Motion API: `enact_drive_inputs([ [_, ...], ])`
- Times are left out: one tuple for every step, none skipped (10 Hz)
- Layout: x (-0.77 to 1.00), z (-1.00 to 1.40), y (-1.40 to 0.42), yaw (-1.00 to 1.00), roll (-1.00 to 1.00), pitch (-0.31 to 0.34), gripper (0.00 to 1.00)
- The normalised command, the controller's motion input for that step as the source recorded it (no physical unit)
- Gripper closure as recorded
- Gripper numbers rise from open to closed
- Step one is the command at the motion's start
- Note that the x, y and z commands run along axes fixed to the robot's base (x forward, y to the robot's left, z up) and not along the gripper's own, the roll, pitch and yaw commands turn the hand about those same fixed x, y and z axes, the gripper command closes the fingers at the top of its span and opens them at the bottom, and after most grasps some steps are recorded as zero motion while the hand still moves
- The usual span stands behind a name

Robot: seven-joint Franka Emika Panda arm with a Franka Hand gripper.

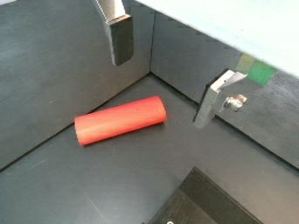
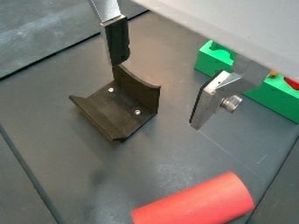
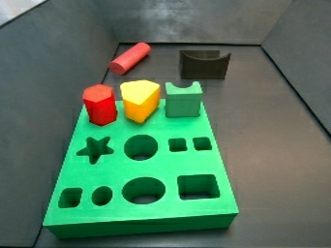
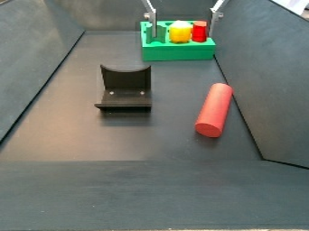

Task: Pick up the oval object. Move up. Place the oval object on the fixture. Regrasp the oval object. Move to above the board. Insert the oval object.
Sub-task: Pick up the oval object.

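Observation:
The oval object, a smooth salmon-red peg, lies on its side on the dark floor in both side views (image 3: 130, 57) (image 4: 214, 109) and in both wrist views (image 1: 121, 120) (image 2: 193, 203). The dark fixture (image 4: 125, 87) with a curved notch stands apart from the peg; it also shows in a side view (image 3: 204, 64) and in a wrist view (image 2: 117, 107). The green board (image 3: 162, 167) lies flat. My gripper (image 4: 183, 11) hangs high over the floor by the peg and the dark fixture, open and empty. In both wrist views the gripper (image 1: 166, 74) (image 2: 162, 72) has nothing between its silver fingers (image 1: 121, 39).
A red hexagonal block (image 3: 100, 104), a yellow block (image 3: 142, 99) and a green notched block (image 3: 185, 98) stand on the board's far end. Dark walls enclose the floor, and the peg lies near a side wall (image 4: 259, 81).

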Motion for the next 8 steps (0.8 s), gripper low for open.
enact_drive_inputs([
  [-0.15,-0.12,-0.04,0.00,0.07,-0.117,0.00],
  [-0.27,-0.31,-0.11,-0.03,0.09,-0.180,0.00],
  [-0.31,-0.38,-0.06,-0.09,0.08,-0.189,0.00],
  [-0.33,-0.46,-0.06,-0.08,0.08,-0.203,0.00],
  [-0.32,-0.46,-0.04,-0.09,0.08,-0.203,0.00],
  [-0.28,-0.43,0.00,-0.06,0.08,-0.160,0.00],
  [-0.24,-0.41,0.00,0.00,0.08,-0.116,0.00],
  [-0.24,-0.41,0.00,0.00,0.08,-0.094,0.00],
])
